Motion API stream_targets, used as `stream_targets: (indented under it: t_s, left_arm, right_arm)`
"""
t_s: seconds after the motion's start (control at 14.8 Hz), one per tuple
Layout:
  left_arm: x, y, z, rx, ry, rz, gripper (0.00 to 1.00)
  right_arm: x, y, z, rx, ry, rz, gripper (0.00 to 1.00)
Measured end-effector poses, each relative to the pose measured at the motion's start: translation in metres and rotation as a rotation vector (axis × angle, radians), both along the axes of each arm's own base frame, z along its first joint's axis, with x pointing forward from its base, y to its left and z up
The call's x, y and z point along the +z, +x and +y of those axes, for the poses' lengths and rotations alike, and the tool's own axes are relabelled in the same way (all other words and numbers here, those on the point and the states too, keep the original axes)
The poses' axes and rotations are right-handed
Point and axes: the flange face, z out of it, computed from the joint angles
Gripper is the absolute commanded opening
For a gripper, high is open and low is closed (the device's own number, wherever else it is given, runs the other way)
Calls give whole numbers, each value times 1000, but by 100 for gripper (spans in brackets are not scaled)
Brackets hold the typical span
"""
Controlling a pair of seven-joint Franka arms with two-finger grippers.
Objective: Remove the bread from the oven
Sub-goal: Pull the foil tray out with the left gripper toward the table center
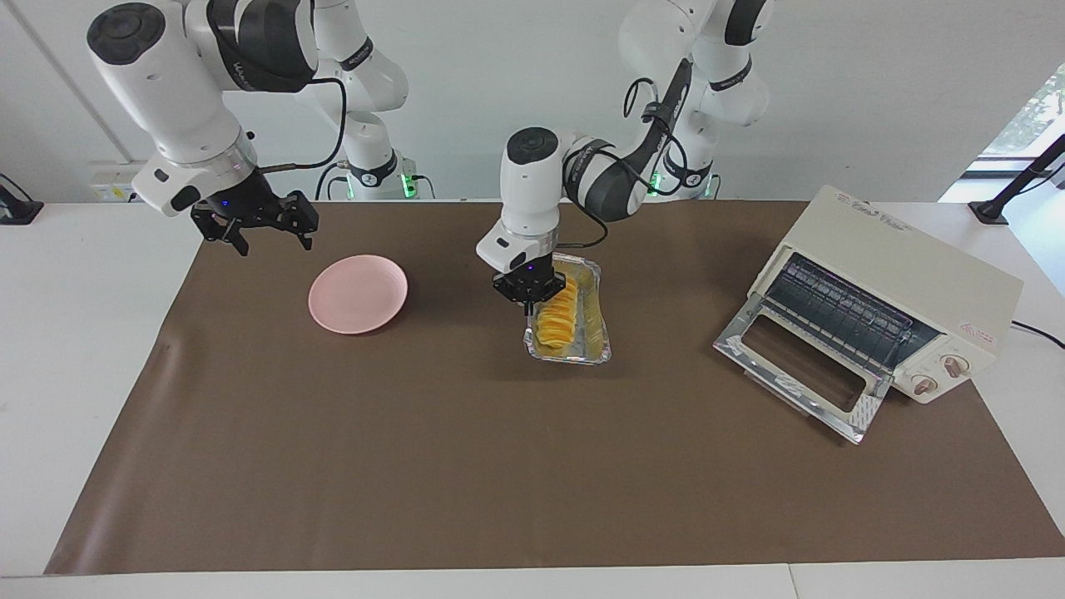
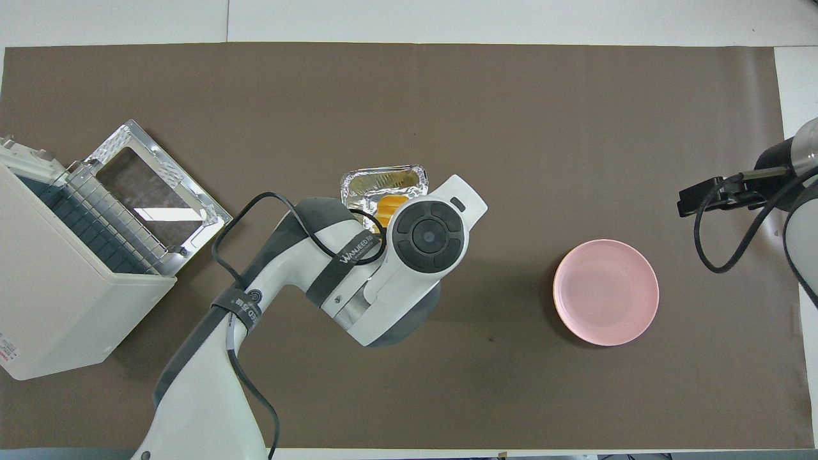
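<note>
A robot lab: two white arms [image 1: 191, 100] at a brown-matted table [image 1: 499, 466], bare walls.

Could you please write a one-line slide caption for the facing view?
Left gripper holds the foil tray of bread mid-table, clear of the open oven.
</note>
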Motion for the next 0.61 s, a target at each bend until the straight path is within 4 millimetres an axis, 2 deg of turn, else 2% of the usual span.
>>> stream_targets:
  t_s: [0.2, 0.4, 0.47, 0.54, 0.61]
  left_arm:
    - [-18, -16, -17, -47, 30, 2, 0]
    - [-43, -11, -22, -43, 48, 6, 0]
    - [-50, -9, -24, -42, 51, 8, 11]
    - [-54, -8, -27, -41, 52, 9, 79]
    - [-56, -6, -28, -40, 51, 7, 100]
  right_arm:
    - [0, 0, 0, 0, 0, 0, 100]
    - [0, 0, 0, 0, 0, 0, 100]
    - [0, 0, 0, 0, 0, 0, 100]
    - [0, 0, 0, 0, 0, 0, 100]
    - [0, 0, 0, 0, 0, 0, 100]
